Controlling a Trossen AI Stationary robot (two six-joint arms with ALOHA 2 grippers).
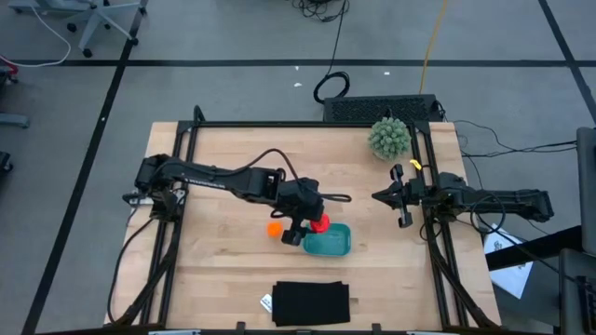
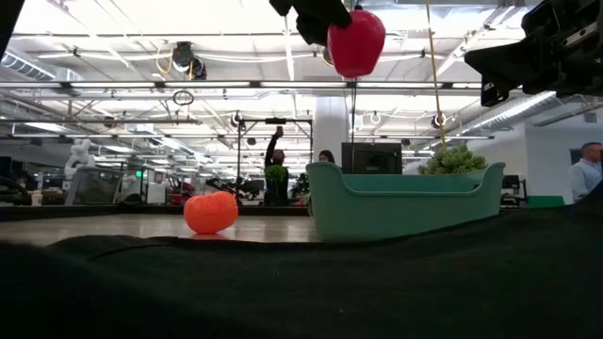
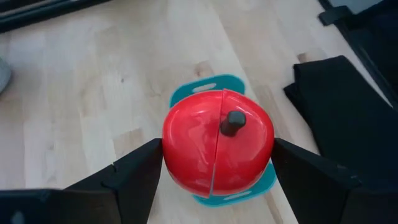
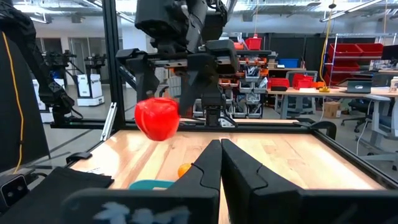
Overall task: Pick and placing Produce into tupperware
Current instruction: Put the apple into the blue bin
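High view. My left gripper (image 1: pixel 307 226) is reached out over the middle of the desk, clamped on the red tomato (image 1: pixel 320 223), which hangs above the left rim of the teal tupperware (image 1: pixel 328 244). The orange ball (image 1: pixel 275 229) lies on the wood just left of the tupperware, apart from it. A black flat rectangle (image 1: pixel 311 302) sits at the near edge; a pale-green spiky ball (image 1: pixel 389 137) sits near the far right corner. My right gripper (image 1: pixel 399 197) waits by the right edge.

Low view. The red tomato (image 2: pixel 356 43) is well clear of the tupperware (image 2: pixel 403 201), roughly over its left wall. The orange ball (image 2: pixel 210 213) rests on the desk beside it. I see no watermelon in any view.

Left wrist view. Both fingers (image 3: pixel 134 171) press the tomato (image 3: pixel 217 149) at its widest girth, stem peg facing the camera, a seam running across the shell. I judge it light, rigid and glossy, hence slippery; the equator hold looks right, and a grip nearer the stem would likely squirt it out. The tupperware (image 3: pixel 205 87) shows directly behind it.

Right wrist view. My right gripper (image 4: pixel 221 163) has its fingers pressed together, empty. The tomato (image 4: pixel 157 118) hangs across the desk.
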